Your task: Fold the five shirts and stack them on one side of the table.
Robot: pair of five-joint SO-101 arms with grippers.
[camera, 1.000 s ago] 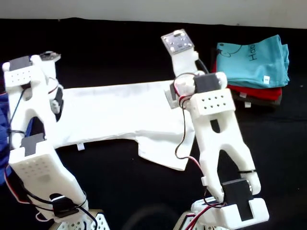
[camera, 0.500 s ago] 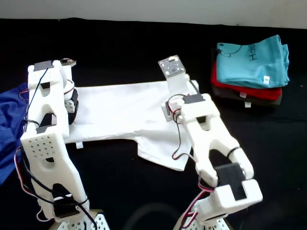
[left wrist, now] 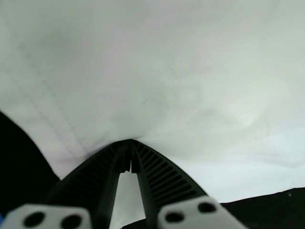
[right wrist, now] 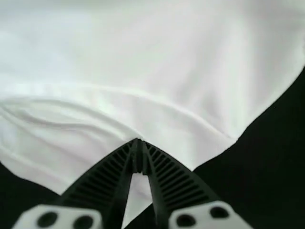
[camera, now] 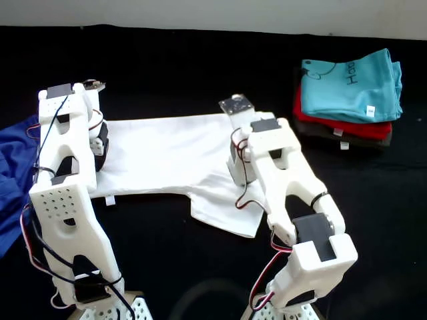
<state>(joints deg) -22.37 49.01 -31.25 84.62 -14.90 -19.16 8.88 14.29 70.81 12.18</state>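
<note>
White shirt (camera: 167,157) is spread on counter (camera: 173,67). One end is pinched by left hand (left wrist: 128,151), other end by right hand (right wrist: 137,152), both pressed together on cloth. Folded shirts (camera: 350,93) are stacked near counter's far edge.

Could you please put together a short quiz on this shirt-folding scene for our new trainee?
1. True or false: the teal shirt lies folded on top of the red shirt.
2. Which shirt do the left pincer and the right pincer grip? A blue, B white, C red.
3. Fill in: the shirt lying beside the left arm is coloured ____.
Key: 1 true. 2 B, the white shirt. 3 blue, the blue shirt.
</note>
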